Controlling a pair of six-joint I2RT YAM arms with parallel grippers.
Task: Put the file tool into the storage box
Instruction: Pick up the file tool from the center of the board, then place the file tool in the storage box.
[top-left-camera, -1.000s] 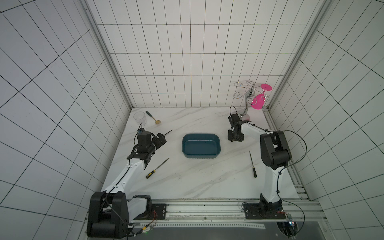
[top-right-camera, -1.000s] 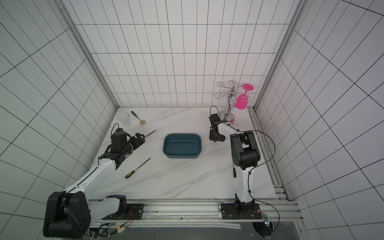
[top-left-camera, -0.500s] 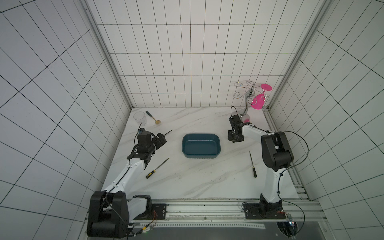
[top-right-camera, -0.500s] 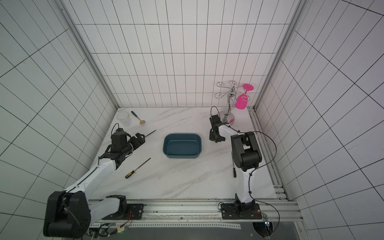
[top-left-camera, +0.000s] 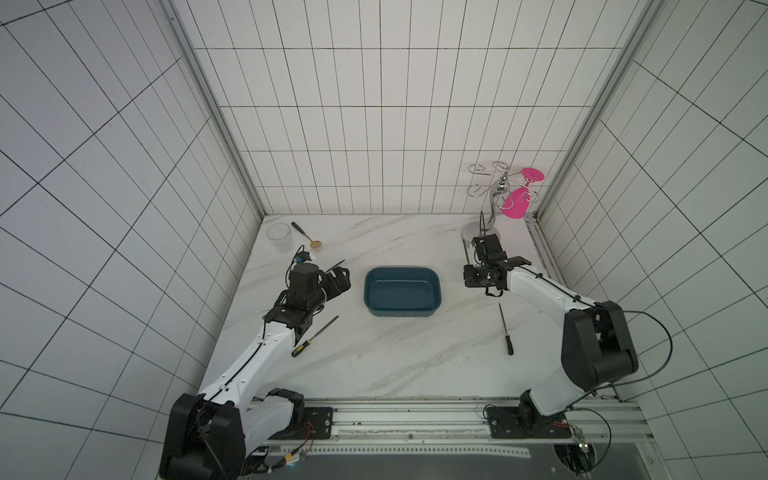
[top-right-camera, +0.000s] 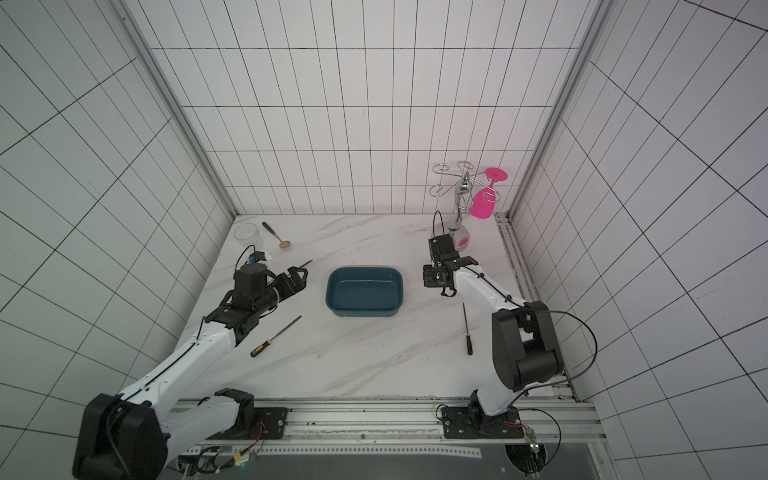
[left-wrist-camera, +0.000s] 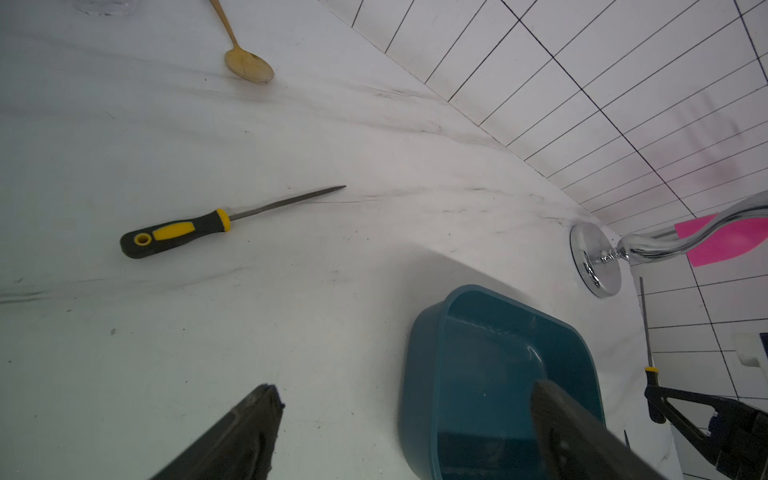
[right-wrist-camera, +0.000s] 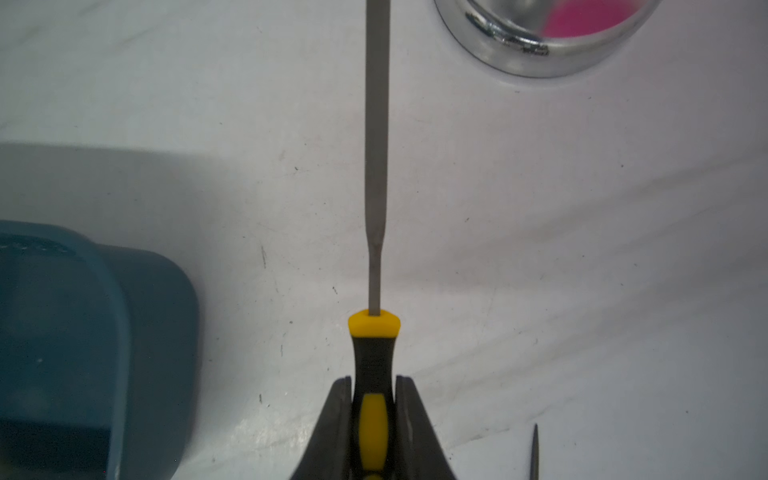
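**Gripping the file by its handle, box just alongside**

Your right gripper is clamped on the file tool. The black-and-yellow handle is pinched between the jaws, and the grey shaft runs straight out ahead toward the chrome stand base. The storage box sits just beside that grip. Your left gripper hangs with jaws spread wide on the box's other side.

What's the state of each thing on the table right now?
storage box: upright, empty
held file: handle clamped in right tool
left tool: open, holding nothing
file by left arm: lying loose
file near left tool: lying loose
file by right arm: lying loose
pink glass: hanging upside down on rack
clear cup: upright
spoon: lying flat
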